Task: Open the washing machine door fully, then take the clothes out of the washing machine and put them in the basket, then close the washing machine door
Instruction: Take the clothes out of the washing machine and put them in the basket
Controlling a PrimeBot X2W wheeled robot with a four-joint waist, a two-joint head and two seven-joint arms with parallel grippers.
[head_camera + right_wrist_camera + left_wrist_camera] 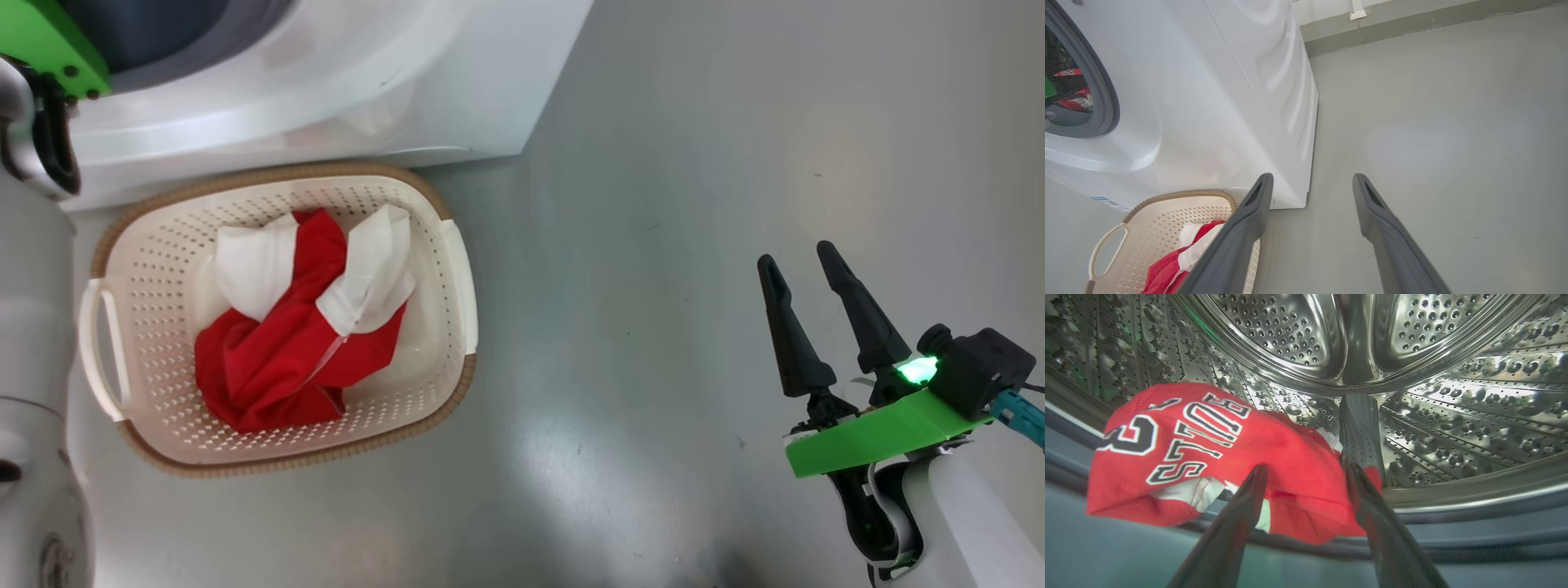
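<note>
Poised in the drum (1453,416) with left claw (1304,467) wide open, empty; just ahead, crosswise, bulk leftward: red jersey (1208,457). Far right, equally open, empty: right claw (797,254).

Red-and-white clothes (277,359) fill the basket (155,278) by the washing machine (457,98); the right end effector (795,252) hangs spread wide.

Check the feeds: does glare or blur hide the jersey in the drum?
Left wrist view: no, the jersey is sharp, its lettering legible; the drum glints; the left gripper blurs up close. Head view: soft glare on the floor, basket clear.
</note>
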